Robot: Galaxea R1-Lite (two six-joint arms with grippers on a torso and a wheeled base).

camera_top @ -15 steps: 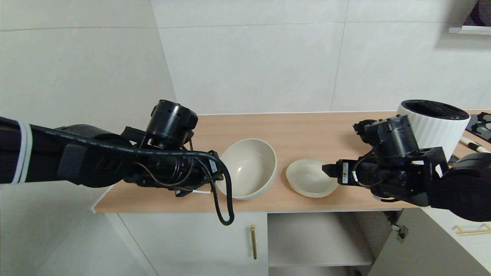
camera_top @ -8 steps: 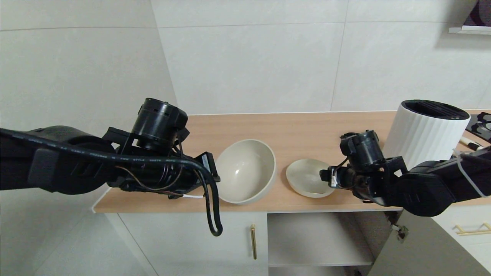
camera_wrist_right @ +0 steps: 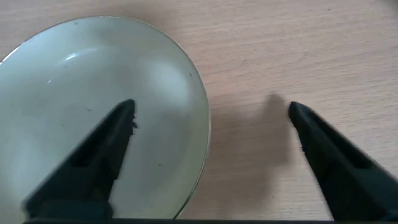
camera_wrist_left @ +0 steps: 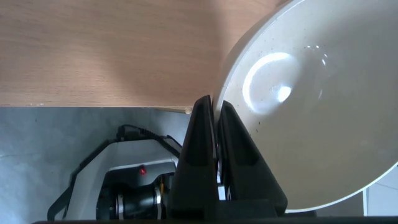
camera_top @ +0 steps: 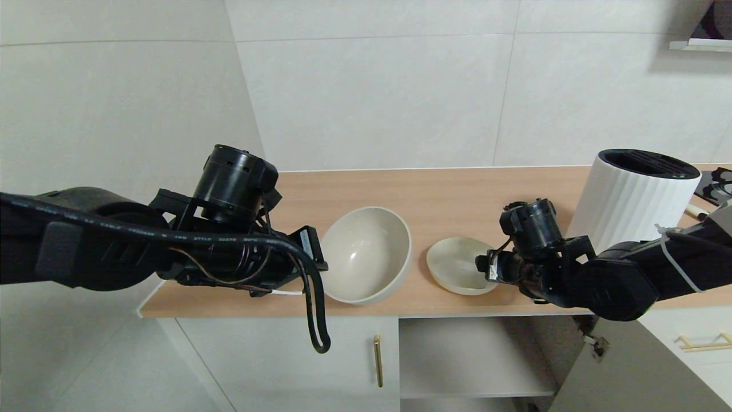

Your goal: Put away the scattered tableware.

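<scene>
Large bowl (camera_top: 366,254), beige, on wooden worktop (camera_top: 457,194) near front edge, toward robot's left. Rim on left side pinched by left tool (camera_wrist_left: 214,102), fingers pressed together on it w/ one inside bowl, one outside. Just beside it to robot's right, w/ narrow gap btwn: small bowl (camera_top: 457,272), pale, shallow, sitting flat on same worktop. Right tool (camera_wrist_right: 210,109) low at small bowl's right rim, fingers spread wide, one above bowl's inside, other above bare wood beyond rim; contact w/ bowl not discernible. Farther right, toward back: white ribbed container (camera_top: 629,200), upright, w/ dark slotted top. Dark items (camera_top: 717,183) at far right edge of worktop, too cropped to identify. Behind: white tiled wall (camera_top: 372,97). Below worktop: cabinet door w/ gold handle (camera_top: 377,360), open shelf (camera_top: 474,355) next to it.
</scene>
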